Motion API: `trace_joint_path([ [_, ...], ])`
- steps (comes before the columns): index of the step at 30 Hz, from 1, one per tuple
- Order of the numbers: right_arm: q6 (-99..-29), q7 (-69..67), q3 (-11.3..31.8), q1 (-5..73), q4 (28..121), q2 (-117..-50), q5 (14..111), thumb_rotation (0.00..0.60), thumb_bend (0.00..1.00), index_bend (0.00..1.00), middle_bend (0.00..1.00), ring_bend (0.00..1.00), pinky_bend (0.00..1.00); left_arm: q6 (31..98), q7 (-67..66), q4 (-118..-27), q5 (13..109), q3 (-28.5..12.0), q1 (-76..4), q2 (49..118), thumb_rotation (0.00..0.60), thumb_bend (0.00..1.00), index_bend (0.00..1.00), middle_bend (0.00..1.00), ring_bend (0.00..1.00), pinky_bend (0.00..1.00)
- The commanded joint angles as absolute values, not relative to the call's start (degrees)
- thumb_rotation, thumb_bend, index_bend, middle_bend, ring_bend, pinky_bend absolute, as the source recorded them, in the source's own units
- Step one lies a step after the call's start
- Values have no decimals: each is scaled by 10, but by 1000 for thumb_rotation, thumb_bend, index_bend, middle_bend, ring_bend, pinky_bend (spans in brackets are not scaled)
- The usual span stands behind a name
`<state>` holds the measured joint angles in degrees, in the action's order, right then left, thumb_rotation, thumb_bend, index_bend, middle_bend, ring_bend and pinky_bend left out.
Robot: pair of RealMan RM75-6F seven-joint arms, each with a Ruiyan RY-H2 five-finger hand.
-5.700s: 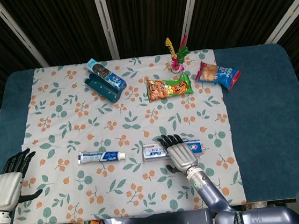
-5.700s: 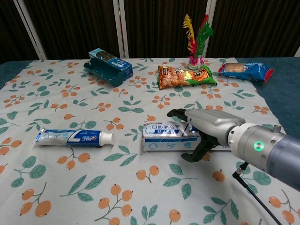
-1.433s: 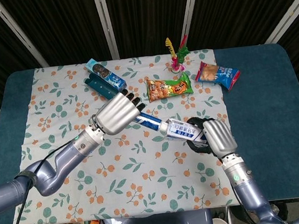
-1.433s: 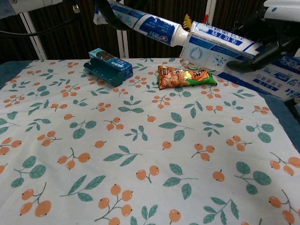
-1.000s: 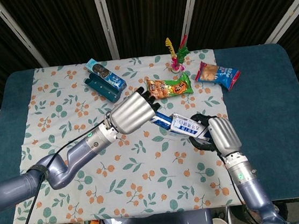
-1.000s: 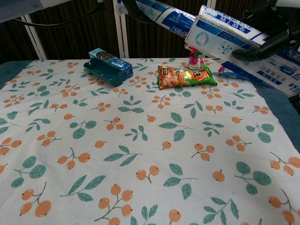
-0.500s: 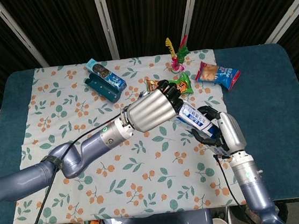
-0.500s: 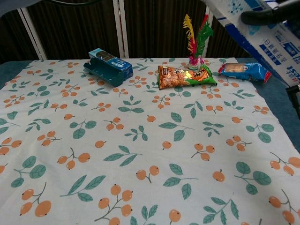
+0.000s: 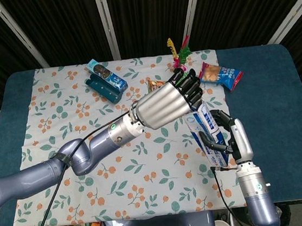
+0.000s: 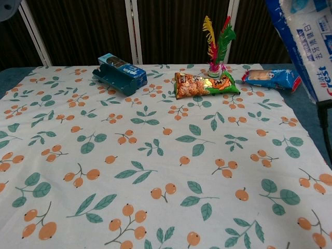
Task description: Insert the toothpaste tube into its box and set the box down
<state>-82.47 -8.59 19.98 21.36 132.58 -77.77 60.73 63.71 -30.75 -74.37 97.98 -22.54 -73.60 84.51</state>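
Both hands are raised above the worktop (image 9: 258,95). The right hand (image 9: 231,139) grips a toothpaste box (image 9: 206,131), held steeply tilted over the cloth's (image 10: 104,155) right part. The left hand (image 9: 167,103), fingers curled, sits at the box's upper end; whether it grasps anything cannot be told. Snack bags (image 10: 205,84) lie behind.
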Motion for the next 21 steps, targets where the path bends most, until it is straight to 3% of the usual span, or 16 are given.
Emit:
trace_joint_path([
  [1, -820, -100, 187, 204, 1322, -779, 623, 600, 416, 553, 577, 486, 424, 637, -309, -743, 979, -230, -743, 840, 600, 0, 359, 333, 277, 404],
  [7, -814, -138, 179, 193, 1302, -784, 646, 600, 416, 553, 577, 486, 425, 650, -307, -752, 971, -242, -748, 832, 600, 0, 348, 327, 276, 404],
  [13, -834, -195, 211, 179, 1287, -788, 643, 600, 416, 553, 577, 486, 424, 686, -299, -777, 960, -230, -703, 792, 600, 0, 344, 321, 276, 404],
  [21, -827, -231, 238, 169, 1261, -765, 632, 600, 416, 553, 577, 486, 424, 777, -266, -867, 964, -155, -561, 704, 600, 0, 341, 321, 276, 404],
])
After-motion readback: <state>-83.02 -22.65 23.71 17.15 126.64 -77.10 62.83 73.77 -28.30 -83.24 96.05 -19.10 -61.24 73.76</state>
